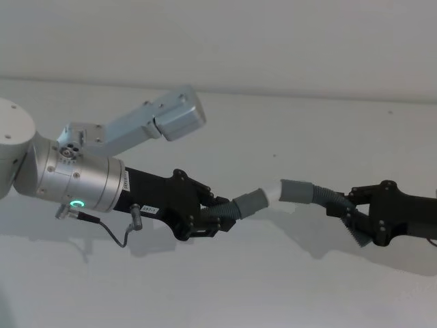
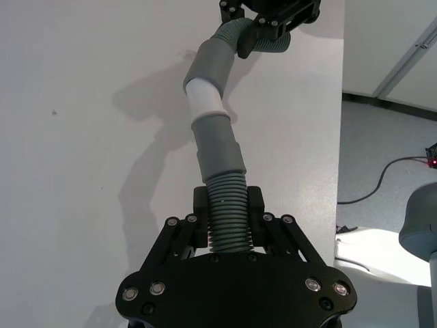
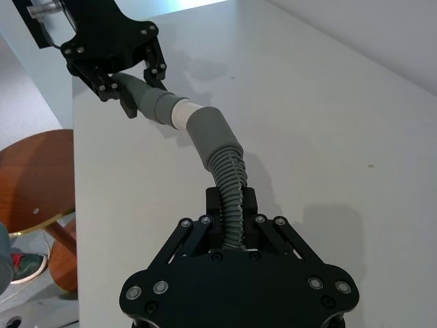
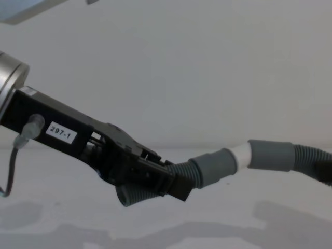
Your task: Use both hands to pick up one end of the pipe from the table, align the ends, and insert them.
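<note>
The left gripper (image 1: 217, 217) is clamped on the ribbed body of the short bent piece of the pipe (image 1: 235, 208), its black jaws pressing the hose from both sides just behind the smooth cuff (image 1: 250, 202). In the left wrist view the same gripper (image 2: 229, 219) shows the ribbed hose (image 2: 229, 219) running straight out between its jaws. On the side of this gripper's black body, behind the jaws, a white label (image 4: 61, 133) reads "297-1". Farther back a green light ring (image 1: 78, 203) glows on the silver-grey arm (image 1: 75, 179), and a thin black cable (image 1: 113, 232) hangs under it.

Ahead of the left gripper, the short piece's cuff meets a white sleeve (image 1: 272, 194), and beyond the sleeve sits the cuff of another short piece (image 1: 297, 190). The white sleeve (image 4: 242, 154) bridges the two cuffs, so the ends (image 2: 208, 102) are lined up nearly end to end with a slight bend at the joint; how deep one sits in the other cannot be told.

The right gripper (image 1: 355, 219) is closed on the ribbed part of the other short piece, just behind its cuff. In its own wrist view the right gripper (image 3: 232, 219) has the ribbed hose (image 3: 231, 191) between its jaws.

Both grippers hold the pipe above the table (image 1: 307, 287), where their shadows fall beneath them.
</note>
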You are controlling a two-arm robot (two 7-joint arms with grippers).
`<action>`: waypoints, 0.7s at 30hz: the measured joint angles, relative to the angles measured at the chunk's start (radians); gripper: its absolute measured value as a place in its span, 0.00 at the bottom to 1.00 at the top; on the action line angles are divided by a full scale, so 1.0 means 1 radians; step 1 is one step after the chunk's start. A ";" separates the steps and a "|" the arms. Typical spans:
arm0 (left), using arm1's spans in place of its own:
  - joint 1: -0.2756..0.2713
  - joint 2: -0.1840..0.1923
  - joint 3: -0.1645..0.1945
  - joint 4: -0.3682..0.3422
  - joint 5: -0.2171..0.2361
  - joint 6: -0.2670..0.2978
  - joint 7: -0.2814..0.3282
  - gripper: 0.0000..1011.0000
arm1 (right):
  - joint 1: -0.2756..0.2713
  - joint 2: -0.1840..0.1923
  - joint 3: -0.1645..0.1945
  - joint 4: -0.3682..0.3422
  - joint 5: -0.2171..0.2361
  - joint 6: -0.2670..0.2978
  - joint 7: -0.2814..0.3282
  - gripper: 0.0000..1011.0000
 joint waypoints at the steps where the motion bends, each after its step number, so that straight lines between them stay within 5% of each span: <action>1: -0.001 0.002 0.002 0.000 0.000 0.002 0.000 0.32 | 0.000 0.001 -0.001 0.001 0.002 -0.001 0.002 0.17; 21: -0.009 0.010 0.013 -0.002 -0.001 0.015 0.007 0.32 | 0.004 0.007 -0.005 0.006 0.018 -0.010 0.018 0.17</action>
